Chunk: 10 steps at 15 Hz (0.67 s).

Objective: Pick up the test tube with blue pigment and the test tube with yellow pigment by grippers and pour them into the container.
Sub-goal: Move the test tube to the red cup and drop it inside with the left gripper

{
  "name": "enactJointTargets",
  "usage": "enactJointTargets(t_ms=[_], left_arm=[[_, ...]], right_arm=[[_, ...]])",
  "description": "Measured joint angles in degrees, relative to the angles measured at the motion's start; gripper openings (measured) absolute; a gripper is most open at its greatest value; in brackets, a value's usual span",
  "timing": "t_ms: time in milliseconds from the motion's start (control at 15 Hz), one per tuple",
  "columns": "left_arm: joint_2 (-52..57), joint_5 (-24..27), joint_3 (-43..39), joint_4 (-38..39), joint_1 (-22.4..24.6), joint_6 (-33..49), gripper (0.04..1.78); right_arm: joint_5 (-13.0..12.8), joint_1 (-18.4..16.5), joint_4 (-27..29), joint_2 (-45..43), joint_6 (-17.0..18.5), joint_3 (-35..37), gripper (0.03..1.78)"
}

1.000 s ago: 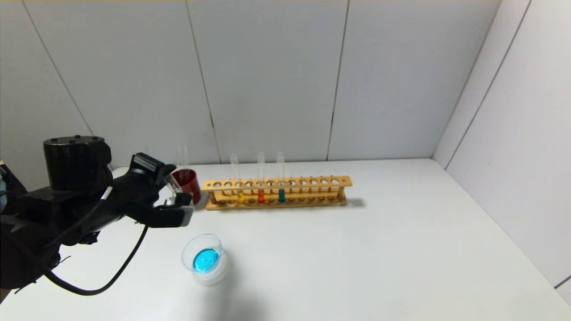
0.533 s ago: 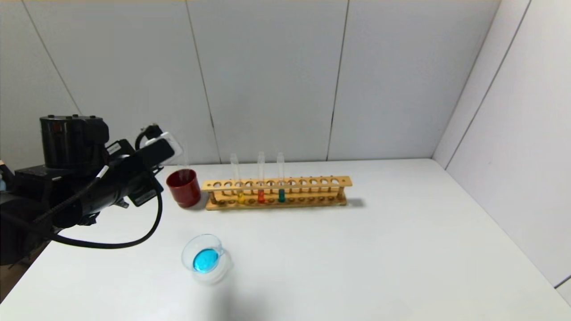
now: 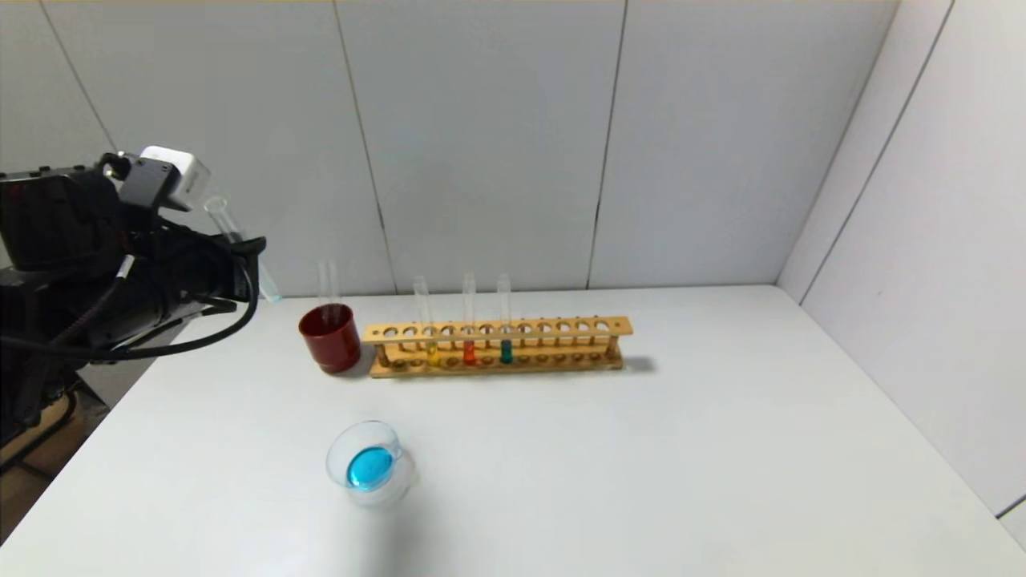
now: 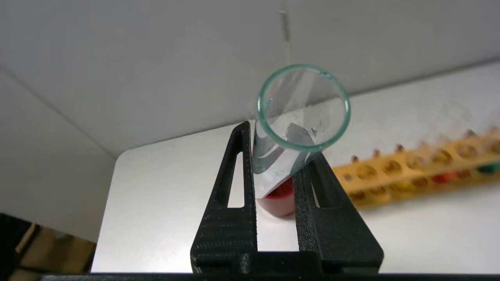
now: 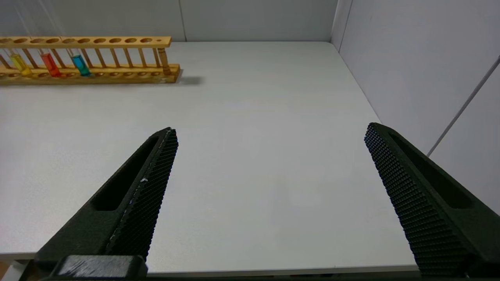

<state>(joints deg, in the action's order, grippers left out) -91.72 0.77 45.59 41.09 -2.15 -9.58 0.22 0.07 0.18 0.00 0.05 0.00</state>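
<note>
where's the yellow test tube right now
The test tube with yellow pigment stands upright in the wooden rack near its left end in the head view, beside the orange-red tube, right of the red cup.

At the left edge of the head view, the black left robot arm is cut off. In the left wrist view, the dark red cup is mostly hidden behind the clear glass test tube, and the blurred wooden rack is cut off at right.
</note>
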Motion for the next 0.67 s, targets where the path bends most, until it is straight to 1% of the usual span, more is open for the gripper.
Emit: enactJointTargets(t_ms=[200,400,667], left_arm=[[-3.6,0.1,0.8,4.8,1.3,5.9,0.32],[-7.6,0.5,1.8,6.4,1.6,10.0,0.32],[-12.2,0.5,2.3,7.5,2.1,11.4,0.32]], right_arm=[[0.0,0.0,0.0,0.0,0.0,0.0,1.75],[0.0,0.0,0.0,0.0,0.0,0.0,1.75],[0.0,0.0,0.0,0.0,0.0,0.0,1.75]])
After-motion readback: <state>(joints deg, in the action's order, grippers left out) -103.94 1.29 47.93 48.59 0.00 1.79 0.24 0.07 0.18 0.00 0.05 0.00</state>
